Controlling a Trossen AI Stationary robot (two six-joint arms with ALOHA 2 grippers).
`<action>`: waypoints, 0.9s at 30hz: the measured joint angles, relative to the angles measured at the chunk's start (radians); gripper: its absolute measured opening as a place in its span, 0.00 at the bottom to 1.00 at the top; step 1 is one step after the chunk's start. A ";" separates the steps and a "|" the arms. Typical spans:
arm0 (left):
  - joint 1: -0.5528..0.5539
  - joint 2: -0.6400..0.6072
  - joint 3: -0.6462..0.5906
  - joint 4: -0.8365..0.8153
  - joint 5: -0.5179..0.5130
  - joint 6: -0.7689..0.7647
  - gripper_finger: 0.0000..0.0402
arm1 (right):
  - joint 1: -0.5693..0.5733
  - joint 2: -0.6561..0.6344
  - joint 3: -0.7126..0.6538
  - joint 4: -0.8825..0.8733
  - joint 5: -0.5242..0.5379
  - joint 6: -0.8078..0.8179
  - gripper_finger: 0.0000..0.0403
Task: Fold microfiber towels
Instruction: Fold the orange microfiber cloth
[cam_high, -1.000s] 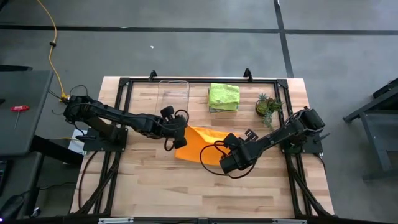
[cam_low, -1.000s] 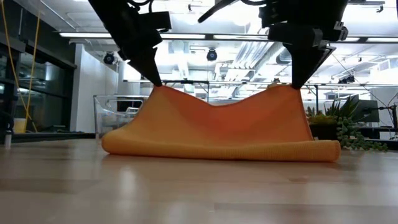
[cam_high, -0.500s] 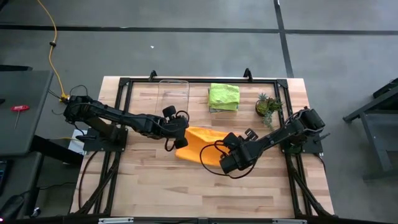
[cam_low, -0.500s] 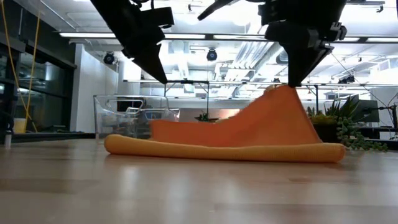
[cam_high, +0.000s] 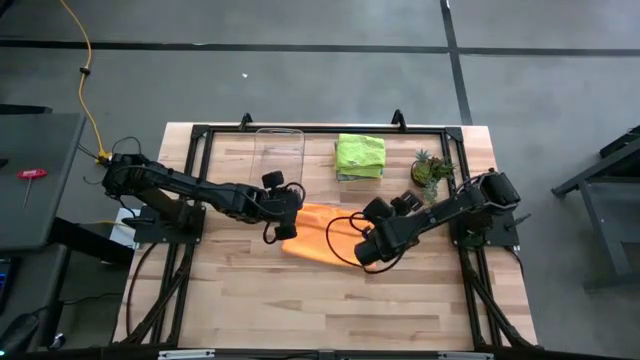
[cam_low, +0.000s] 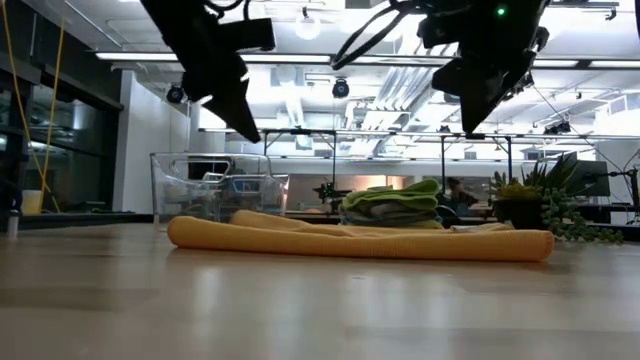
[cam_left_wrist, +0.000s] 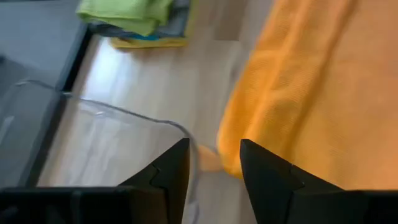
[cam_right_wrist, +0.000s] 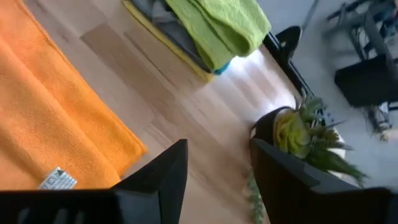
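Orange towel (cam_high: 318, 233) laid folded mid-table (cam_high: 240, 300)
Both pincers, left (cam_high: 287, 222) and right (cam_high: 366, 252), are held spread above it; a ceiling-lit workshop is seen behind.

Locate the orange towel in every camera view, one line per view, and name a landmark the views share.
High view: orange towel lies mid-table between the two grippers.
Low view: it lies flat as a long low roll across the middle.
Left wrist view: it fills the right side.
Right wrist view: it covers the left side, label showing.
Shared landmark: the towel stack topped in lime green.
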 joint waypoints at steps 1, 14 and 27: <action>-0.001 0.000 -0.013 0.013 0.017 0.005 0.33 | 0.000 0.000 0.000 -0.001 0.008 -0.013 0.42; -0.085 0.000 -0.273 0.416 0.219 -0.009 0.13 | 0.084 -0.109 -0.397 0.441 -0.084 -0.115 0.07; -0.126 0.243 -0.178 0.456 0.200 -0.033 0.00 | 0.155 -0.280 -0.643 1.168 -0.039 -0.233 0.00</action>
